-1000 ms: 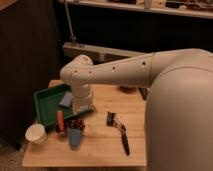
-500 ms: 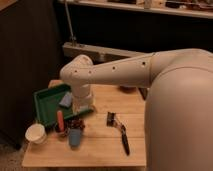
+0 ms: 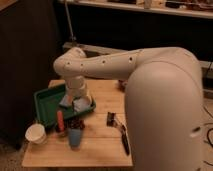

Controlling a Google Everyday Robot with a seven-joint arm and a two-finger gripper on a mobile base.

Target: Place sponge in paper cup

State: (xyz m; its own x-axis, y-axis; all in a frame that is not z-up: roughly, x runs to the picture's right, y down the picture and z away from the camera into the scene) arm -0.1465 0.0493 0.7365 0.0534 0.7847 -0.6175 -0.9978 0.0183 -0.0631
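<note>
Light-blue sponge (image 3: 80, 106) shows below my claw (image 3: 75, 102), at the near side of the tray; can't tell if I'm gripping it. Looks light and squishy, so pinch its sides gently. Cup (image 3: 36, 133) stands at the desk (image 3: 100, 150) corner.

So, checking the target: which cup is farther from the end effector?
The white paper cup, standing alone at lower left; the blue cup stands nearer the end effector, which hangs over the green tray edge.

Pale-blue sponge (image 3: 66, 101) below the hand (image 3: 76, 106), grip unclear; white paper cup (image 3: 36, 133) upright.
</note>
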